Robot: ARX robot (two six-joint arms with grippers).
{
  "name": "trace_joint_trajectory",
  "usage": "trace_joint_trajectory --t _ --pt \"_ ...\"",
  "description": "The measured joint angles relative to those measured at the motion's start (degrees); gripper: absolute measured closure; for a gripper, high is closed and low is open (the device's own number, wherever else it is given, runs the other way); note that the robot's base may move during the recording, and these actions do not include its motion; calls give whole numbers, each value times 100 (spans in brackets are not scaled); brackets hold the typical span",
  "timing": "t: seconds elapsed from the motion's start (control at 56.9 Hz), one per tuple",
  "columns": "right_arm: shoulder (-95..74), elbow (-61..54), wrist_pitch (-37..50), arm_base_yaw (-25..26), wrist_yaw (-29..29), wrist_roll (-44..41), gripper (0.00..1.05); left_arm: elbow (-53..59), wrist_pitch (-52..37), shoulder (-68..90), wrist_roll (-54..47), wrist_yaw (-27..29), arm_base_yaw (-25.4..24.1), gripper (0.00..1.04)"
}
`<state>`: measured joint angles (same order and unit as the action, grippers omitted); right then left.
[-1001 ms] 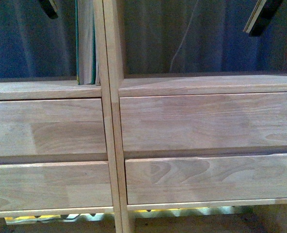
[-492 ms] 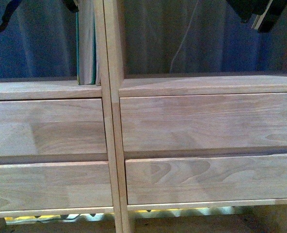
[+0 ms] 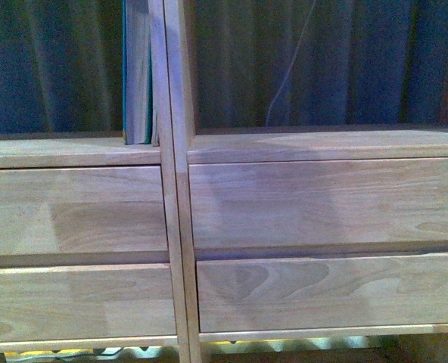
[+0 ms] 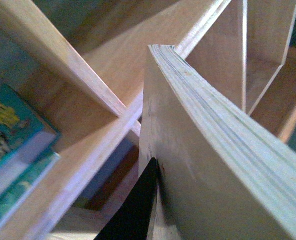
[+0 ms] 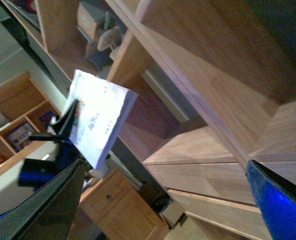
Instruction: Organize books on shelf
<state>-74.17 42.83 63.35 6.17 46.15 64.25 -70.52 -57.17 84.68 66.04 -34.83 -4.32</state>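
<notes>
The light wood shelf (image 3: 171,151) fills the front view; a teal book (image 3: 135,76) stands upright in its left compartment against the centre post. Neither gripper shows in that view. In the left wrist view my left gripper (image 4: 160,172) is shut on the white-covered book (image 4: 198,165). Its pale page edges face the camera, one black finger (image 4: 138,205) lies on its cover, and the other finger is hidden behind it. Teal books (image 4: 13,150) lie beside the shelf frame (image 4: 88,85). In the right wrist view my right gripper (image 5: 165,170) is open and empty, facing the drawer fronts (image 5: 198,150). The left gripper (image 5: 63,131) holds the white book (image 5: 98,117) up in the air there.
A thin cable (image 3: 284,76) hangs behind the right compartment, before a dark curtain. The right wrist view shows a low wooden cabinet (image 5: 108,200) on the floor, another bookcase (image 5: 18,130) with books, and wooden items (image 5: 100,30) in a shelf compartment.
Both grippers and the book edge that showed along the top of the front view have left it. The shelf sits slightly lower in the picture.
</notes>
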Motion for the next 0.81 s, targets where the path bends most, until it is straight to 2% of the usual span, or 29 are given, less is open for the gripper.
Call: trace_joint_trajectory --t 0.123,0.228,0.422,0.597,0.72,0.808 --pt "205 -271 -144 516 199 -297 7 -111 1084 -190 -1255 203 -57 88" --pt "498 -640 157 1150 348 -297 7 -411 1965 57 -2804 839 -57 88" --pt "1270 -1357 734 2055 951 -201 7 -1294 2286 955 -5272 1816 -39 88" --pt "1991 -2000 804 3014 1423 -297 7 -2420 2656 1821 -6264 2009 70 88" --pt "2470 -2205 260 3440 1565 -807 7 -2957 2850 2249 -6581 2011 269 88" --pt "2750 -2284 190 3683 1690 -1032 7 -3307 3047 2514 -6736 2028 396 88"
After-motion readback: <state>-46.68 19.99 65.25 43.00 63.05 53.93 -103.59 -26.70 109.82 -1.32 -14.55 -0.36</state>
